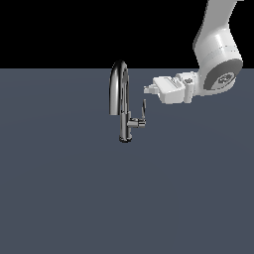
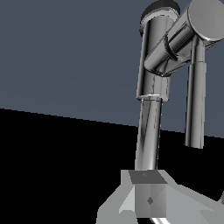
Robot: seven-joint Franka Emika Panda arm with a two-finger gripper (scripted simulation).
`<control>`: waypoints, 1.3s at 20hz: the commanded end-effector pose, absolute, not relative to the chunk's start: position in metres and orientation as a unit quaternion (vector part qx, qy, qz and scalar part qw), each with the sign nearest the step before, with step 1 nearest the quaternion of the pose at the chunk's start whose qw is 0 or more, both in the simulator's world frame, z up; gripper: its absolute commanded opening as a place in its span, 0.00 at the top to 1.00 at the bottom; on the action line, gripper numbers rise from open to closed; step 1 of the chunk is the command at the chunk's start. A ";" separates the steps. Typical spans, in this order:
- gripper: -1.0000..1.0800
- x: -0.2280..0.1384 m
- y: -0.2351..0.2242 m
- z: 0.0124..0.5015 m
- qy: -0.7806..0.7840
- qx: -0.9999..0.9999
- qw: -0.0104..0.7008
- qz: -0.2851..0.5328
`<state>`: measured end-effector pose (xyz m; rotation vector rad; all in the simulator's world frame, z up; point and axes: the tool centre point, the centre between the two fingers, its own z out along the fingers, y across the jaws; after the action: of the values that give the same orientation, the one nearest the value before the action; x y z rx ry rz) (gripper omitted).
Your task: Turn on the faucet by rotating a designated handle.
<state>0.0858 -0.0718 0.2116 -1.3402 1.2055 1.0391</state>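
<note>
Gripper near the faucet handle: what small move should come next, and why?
Probably ease the gripper down and toward the handle. In the exterior view it hovers above the lever's upper end, apparently not touching, so contact comes before any rotation of the faucet lever.

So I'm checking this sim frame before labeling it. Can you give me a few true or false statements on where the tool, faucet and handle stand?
1. The faucet stands upright on the grey surface. True.
2. The tool is clamped around the arched spout. False: it hovers beside the spout, on the exterior view's right.
3. The handle sticks up from a short stub on the stem's side. True.
4. The tool sits lower than the handle. False: it is above the handle's tip.
5. Water is running. False: none is visible.
</note>
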 end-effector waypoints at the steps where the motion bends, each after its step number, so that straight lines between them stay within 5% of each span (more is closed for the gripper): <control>1: 1.00 0.089 -0.072 0.196 0.511 -0.526 0.518 0.440; 26: 1.00 0.070 -0.065 0.164 0.532 -0.466 0.538 0.458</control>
<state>0.0740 -0.0658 0.1640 -1.1087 1.2654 1.0899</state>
